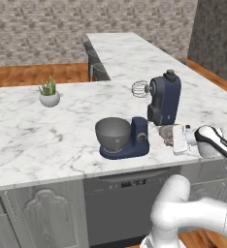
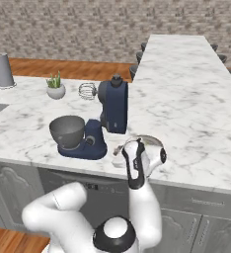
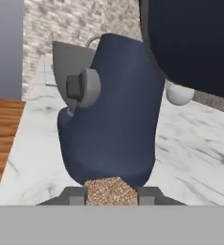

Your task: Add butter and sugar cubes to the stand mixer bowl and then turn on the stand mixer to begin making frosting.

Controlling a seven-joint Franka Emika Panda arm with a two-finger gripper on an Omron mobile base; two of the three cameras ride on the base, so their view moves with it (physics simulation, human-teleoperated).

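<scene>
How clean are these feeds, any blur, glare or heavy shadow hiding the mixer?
Left base view: even light, no glare, mixer slightly soft. Right base view: same flat light, bowl clear. Hand view: close and blurry, a speckled brown block between the claw tips.

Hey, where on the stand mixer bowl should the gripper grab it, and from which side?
Grip the stand mixer bowl by its rim, coming straight down from above. It sits upright on the stand mixer base with its mouth open, and the tilted-back head leaves the top clear. The far-from-column rim looks easiest, probably; the rounded wall offers no flat hold.
</scene>
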